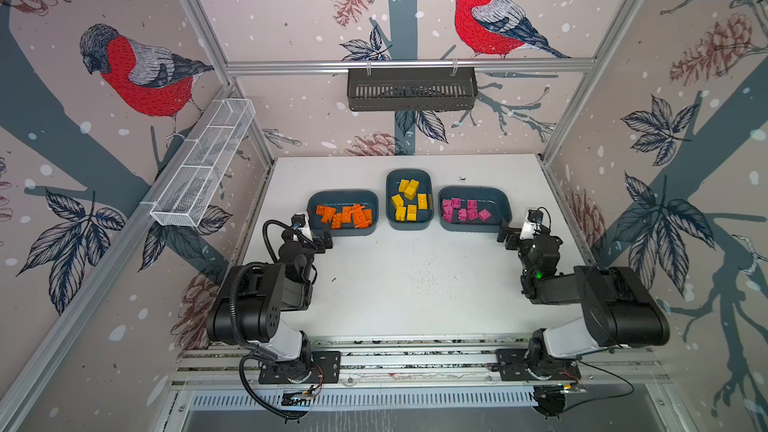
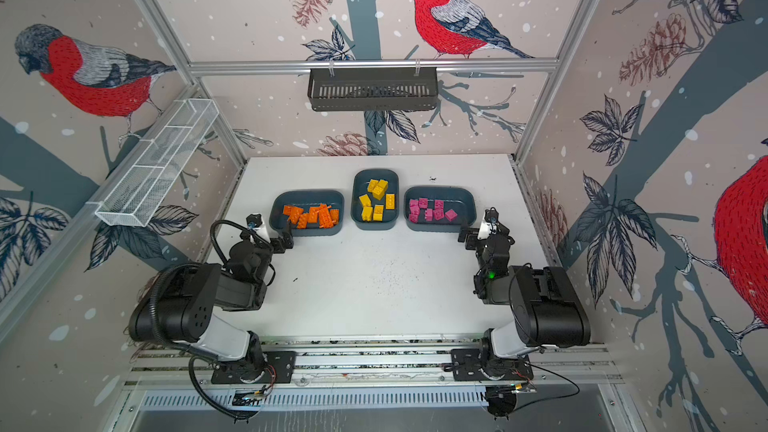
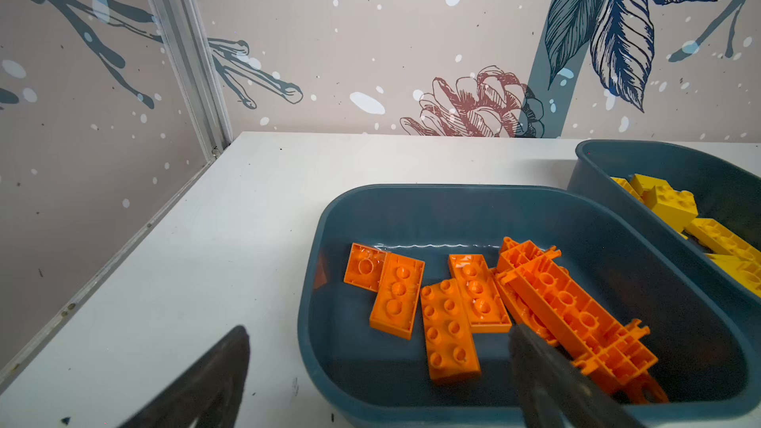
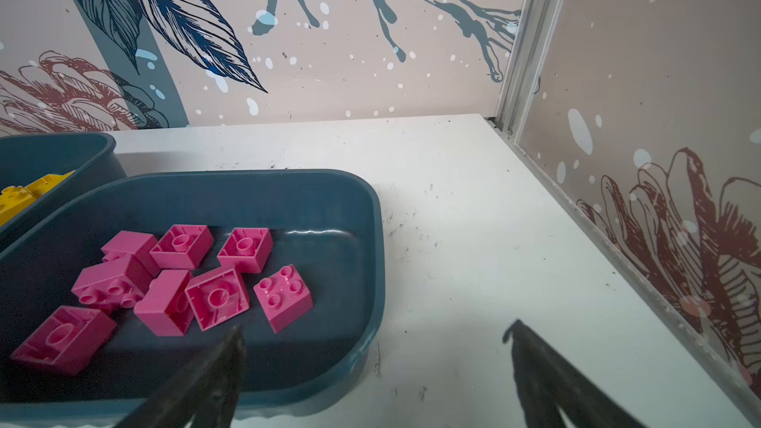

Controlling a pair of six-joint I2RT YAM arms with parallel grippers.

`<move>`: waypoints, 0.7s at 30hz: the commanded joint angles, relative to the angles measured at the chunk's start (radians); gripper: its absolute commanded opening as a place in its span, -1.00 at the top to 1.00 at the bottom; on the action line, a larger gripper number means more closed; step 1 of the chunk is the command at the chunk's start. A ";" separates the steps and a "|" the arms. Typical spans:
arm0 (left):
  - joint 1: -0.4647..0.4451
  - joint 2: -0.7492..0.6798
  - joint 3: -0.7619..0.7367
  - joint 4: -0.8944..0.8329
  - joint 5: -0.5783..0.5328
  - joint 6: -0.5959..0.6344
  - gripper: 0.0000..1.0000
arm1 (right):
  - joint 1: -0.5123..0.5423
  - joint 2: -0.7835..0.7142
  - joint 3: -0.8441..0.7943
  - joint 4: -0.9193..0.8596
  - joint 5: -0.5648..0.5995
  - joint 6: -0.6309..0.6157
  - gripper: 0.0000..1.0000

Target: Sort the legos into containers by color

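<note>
Left fingers (image 3: 214, 384) and right fingers (image 4: 543, 380), wide and empty, each hover near a container (image 3: 453, 203) wall; a low sweep could, I judge, snag it and spill sorted legos (image 3: 449, 331).

left arm (image 1: 249, 309): black-and-white jointed robot arm, elbow folded back, wrist stretched forward | left hand (image 1: 325, 240): black, two-fingered, jaws spread wide, holding nothing | right arm (image 1: 623, 313): same build, mirrored fold | right hand (image 1: 508, 236): jaws spread wide, holding nothing | hands well apart, level with each other
</note>
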 commanded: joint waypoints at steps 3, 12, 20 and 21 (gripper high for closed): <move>0.000 0.001 0.030 -0.019 -0.012 0.008 -0.94 | 0.001 0.001 0.004 0.026 0.014 0.000 -0.99; -0.011 0.001 0.036 -0.031 -0.057 0.010 -0.96 | 0.001 0.001 0.005 0.026 0.014 0.000 -0.99; -0.047 0.000 0.029 -0.020 -0.181 0.012 -0.96 | 0.001 0.001 0.005 0.026 0.014 0.000 -0.99; -0.047 0.000 0.029 -0.019 -0.184 0.011 -0.96 | 0.001 0.001 0.004 0.026 0.014 -0.001 -0.99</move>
